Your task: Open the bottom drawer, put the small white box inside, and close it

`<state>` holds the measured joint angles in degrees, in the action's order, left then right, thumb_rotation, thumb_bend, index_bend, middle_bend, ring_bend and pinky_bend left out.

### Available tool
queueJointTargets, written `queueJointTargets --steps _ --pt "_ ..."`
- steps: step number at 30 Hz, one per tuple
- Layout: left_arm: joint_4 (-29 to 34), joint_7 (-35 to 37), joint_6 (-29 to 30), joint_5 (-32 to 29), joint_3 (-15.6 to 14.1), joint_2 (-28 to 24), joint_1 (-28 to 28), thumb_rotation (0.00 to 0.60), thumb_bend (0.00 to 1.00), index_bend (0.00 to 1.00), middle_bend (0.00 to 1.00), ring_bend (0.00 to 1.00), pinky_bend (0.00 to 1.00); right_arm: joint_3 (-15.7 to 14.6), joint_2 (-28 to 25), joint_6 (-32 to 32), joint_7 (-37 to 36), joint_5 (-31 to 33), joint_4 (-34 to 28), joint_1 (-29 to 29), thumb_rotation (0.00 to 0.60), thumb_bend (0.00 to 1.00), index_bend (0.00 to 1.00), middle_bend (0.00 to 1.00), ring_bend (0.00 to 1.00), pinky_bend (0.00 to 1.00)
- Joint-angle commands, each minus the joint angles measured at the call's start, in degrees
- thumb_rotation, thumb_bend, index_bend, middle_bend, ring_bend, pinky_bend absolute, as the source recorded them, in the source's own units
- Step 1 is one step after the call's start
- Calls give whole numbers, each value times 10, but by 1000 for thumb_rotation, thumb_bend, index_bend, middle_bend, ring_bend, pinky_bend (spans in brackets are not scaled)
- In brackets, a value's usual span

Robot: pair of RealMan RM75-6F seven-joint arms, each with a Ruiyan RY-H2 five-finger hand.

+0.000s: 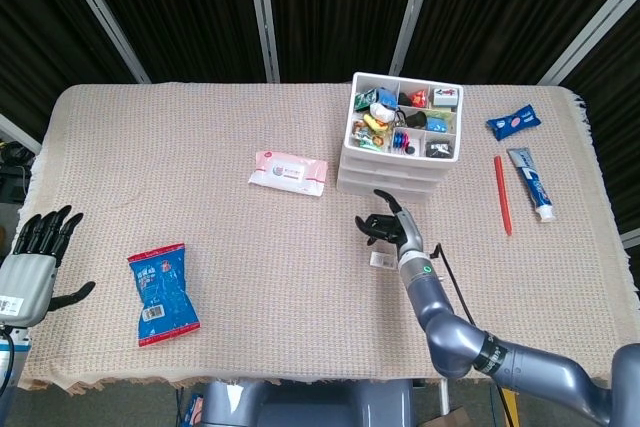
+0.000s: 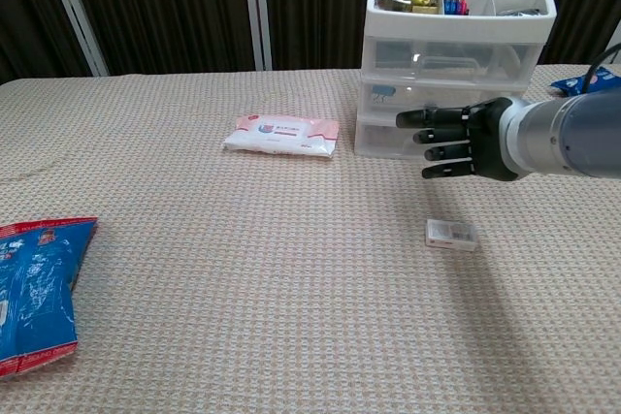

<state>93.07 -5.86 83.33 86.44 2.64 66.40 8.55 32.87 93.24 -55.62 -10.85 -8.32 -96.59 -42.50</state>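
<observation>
A white drawer unit [image 1: 390, 172] [image 2: 456, 94] stands at the table's back right, its open top tray full of small items and its bottom drawer [image 2: 388, 143] closed. The small white box [image 1: 381, 260] [image 2: 451, 234] lies flat on the cloth in front of it. My right hand [image 1: 388, 229] [image 2: 456, 138] hovers open above the table between the box and the bottom drawer, fingers stretched out and holding nothing. My left hand [image 1: 30, 262] is held open above the table's near left edge, seen only in the head view.
A pink wipes pack [image 1: 288, 172] [image 2: 282, 135] lies left of the drawers. A blue snack bag [image 1: 162, 293] [image 2: 34, 290] sits near left. A red pen [image 1: 501, 194], a toothpaste tube [image 1: 530, 182] and a blue packet [image 1: 513, 122] lie right of the drawers.
</observation>
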Motion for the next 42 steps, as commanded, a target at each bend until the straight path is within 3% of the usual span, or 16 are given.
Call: queueJointTargets --steps 1,25,42 --pt "-1 -2 0 1 0 0 0 600 193 58 0 0 0 8 12 3 2 16 18 -10 600 257 126 742 748 624" --pt "-12 7 5 15 -2 0 2 600 193 58 0 0 0 67 83 -11 -21 60 133 -46 600 275 154 742 748 624" --pt "-10 10 2 14 -3 -2 4 600 192 58 0 0 0 102 104 -3 -18 80 156 -52 600 310 335 742 747 624"
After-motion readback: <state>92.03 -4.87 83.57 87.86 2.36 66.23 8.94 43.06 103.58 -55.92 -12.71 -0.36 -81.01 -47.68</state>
